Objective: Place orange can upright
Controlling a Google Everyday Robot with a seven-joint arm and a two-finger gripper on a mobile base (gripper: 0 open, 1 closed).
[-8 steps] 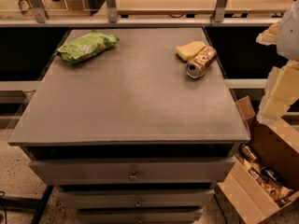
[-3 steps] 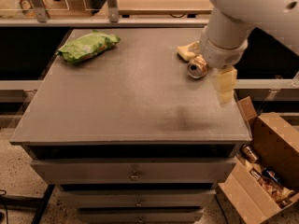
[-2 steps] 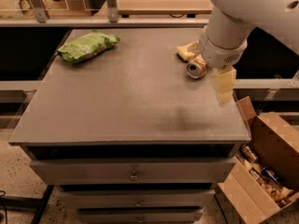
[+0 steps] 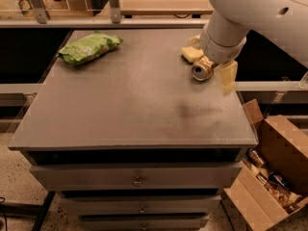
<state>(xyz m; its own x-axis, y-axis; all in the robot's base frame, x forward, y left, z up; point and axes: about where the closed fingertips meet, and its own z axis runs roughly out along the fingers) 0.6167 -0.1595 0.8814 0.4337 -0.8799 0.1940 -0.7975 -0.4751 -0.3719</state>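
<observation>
The orange can (image 4: 201, 70) lies on its side near the right edge of the grey table (image 4: 130, 105), its silver top facing the front left. My gripper (image 4: 224, 79) hangs from the white arm (image 4: 250, 8) that reaches in from the upper right. It sits over the can, slightly above it, very close to it. The arm's wrist covers the can's rear end.
A yellow sponge (image 4: 191, 53) lies just behind the can, touching or nearly touching it. A green snack bag (image 4: 89, 46) lies at the back left. An open cardboard box (image 4: 269, 177) with clutter stands on the floor at the right. Drawers (image 4: 137, 179) sit under the tabletop.
The arm has swung in from the right and brought the gripper down over the can. Over the last second it has moved a little. The can lies where it was.
</observation>
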